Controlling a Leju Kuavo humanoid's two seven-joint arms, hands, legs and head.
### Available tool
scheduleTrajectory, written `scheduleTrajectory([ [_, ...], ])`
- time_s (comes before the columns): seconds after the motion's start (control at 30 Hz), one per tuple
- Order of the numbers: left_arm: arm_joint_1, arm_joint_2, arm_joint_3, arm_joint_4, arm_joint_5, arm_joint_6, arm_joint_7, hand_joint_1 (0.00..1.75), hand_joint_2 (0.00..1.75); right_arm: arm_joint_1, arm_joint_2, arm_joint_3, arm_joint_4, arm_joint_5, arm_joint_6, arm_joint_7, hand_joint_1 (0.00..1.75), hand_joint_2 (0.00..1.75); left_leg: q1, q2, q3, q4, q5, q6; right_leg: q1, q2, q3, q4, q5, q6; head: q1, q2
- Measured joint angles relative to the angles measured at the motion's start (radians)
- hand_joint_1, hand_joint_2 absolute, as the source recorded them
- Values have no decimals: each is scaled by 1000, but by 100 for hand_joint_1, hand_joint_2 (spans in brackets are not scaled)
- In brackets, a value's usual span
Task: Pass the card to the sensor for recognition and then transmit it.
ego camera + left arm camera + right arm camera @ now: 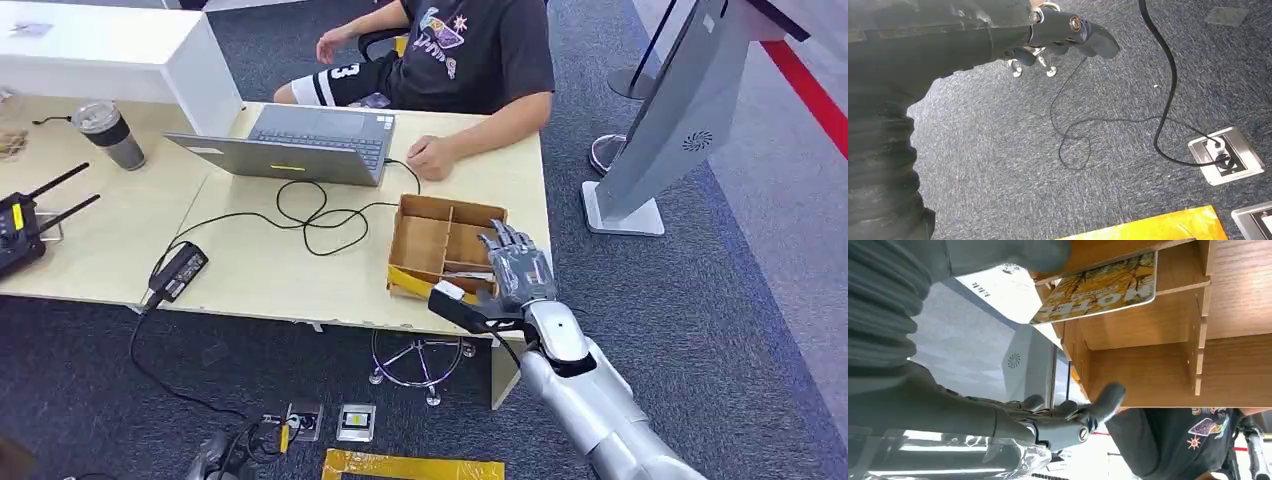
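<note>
Reach is what I am weighing right now: my right hand (516,268) is hovering over the near right part of the open, compartmented brown cardboard box (425,212) on the pale wooden bench (250,265), fingers spread apart and grasping nothing. In the right wrist view the same hand (1058,422) is reading as released, with the thumb and fingers apart.

The yellow printed hotel key card (1103,290) is lying tilted in a slot of the box, leaning against one of the thin dividers, just ahead of my fingertips and a little below them. I am judging its long axis to be running across the line of my fingers rather than along it, so I am expecting to need the thumb under one long edge and the fingers over the other.

My left hand (1068,35) is hanging low over the grey carpet, fingers open and holding nothing, well apart from the box. The right hand is clearly the nearer one, so it is taking the pick.

A seated person's hand (432,157) is resting on the bench beyond the box, beside an open grey laptop (310,145).
</note>
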Motion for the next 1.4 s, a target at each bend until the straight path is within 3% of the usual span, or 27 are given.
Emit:
scheduleTrajectory([
  [0.4,0,0,0,0,1,1,0,0,175,-3,19,0,0,-8,9,-15,68,175,0,0,0,0,0,0,0,0,0,0,0,0,0,0],
  [0.57,0,0,0,0,2,2,0,0,175,-7,29,1,0,-12,16,-19,89,175,0,0,0,0,0,0,0,0,0,0,0,0,0,0],
  [0.83,0,-1,0,0,3,2,0,0,175,-8,39,2,-1,-18,21,-23,89,175,0,0,0,0,0,0,0,0,0,0,0,0,0,0],
  [0.87,0,-1,0,0,3,2,0,0,175,-8,39,2,-1,-19,21,-23,93,175,0,0,0,0,0,0,0,0,0,0,0,0,0,0],
  [0.9,0,-2,0,0,3,2,0,0,175,-8,40,2,-1,-19,21,-23,112,175,0,0,0,0,0,0,0,0,0,0,0,0,0,0],
  [0.93,0,-2,0,0,3,2,0,0,175,-8,41,2,-1,-19,21,-23,154,175,0,0,0,0,0,0,0,0,0,0,0,0,0,0],
  [1.1,0,-3,0,0,3,2,0,0,175,-8,44,2,-1,-19,22,-23,175,175,0,0,0,0,0,0,0,0,0,0,0,0,0,0],
  [1.4,0,-3,0,0,3,2,0,0,175,-9,46,2,-2,-19,40,-23,175,175,0,0,0,0,0,0,0,0,0,0,0,0,0,0],
])
